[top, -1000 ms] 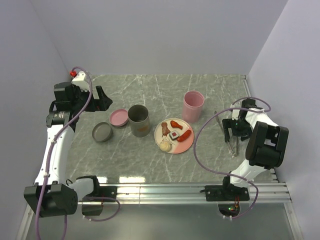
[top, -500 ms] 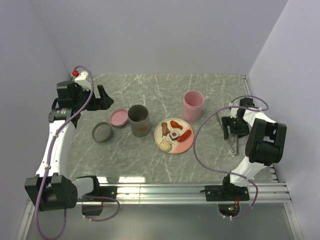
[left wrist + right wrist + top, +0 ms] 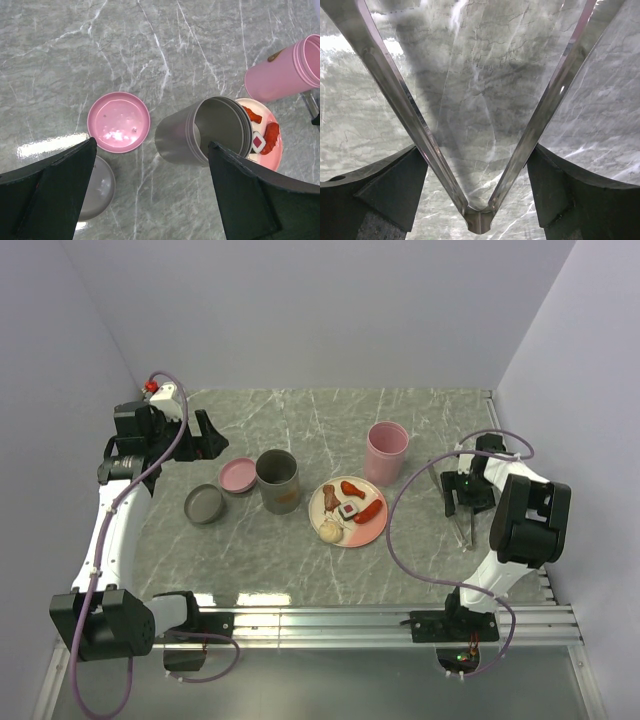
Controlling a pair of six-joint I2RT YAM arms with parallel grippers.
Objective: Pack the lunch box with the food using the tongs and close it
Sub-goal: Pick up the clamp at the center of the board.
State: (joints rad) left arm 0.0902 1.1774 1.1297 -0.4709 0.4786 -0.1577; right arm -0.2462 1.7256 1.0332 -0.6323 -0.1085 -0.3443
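— Fingers [image 3: 380, 200] on the right gripper [image 3: 476, 146]: what have they got?

— The tongs [image 3: 400, 95]. Both slim silver arms run up between the dark fingers in a narrow V, with the joined end nearest the wrist camera. Each arm lies against the inner edge of a finger, so the jaws stand wide but are closed onto the tongs.

— Lifted?

— Cannot tell. From above, the right gripper [image 3: 466, 492] sits low at the right side of the marble table [image 3: 300, 420]. The tongs [image 3: 463, 535] stick out from under it towards the near edge.

— And the other hand?

— The left gripper [image 3: 152, 145] is spread fully and holds nothing. It hovers over the far left of the table. Below it are a pink lid [image 3: 119, 121], a grey lid [image 3: 97, 187] just beside that, and the grey pot [image 3: 205, 132], upright and open.

— Where is the food?

— All on the cream-and-pink plate [image 3: 375, 533], which lies between the grey pot and the tongs. It holds red sausage shapes [image 3: 350, 487], a brown piece [image 3: 328, 492], a dark square with a red centre [image 3: 347, 510] and a round beige bun [image 3: 330, 531] at the near rim. The pink pot [image 3: 387, 452] stands open just beyond the plate.
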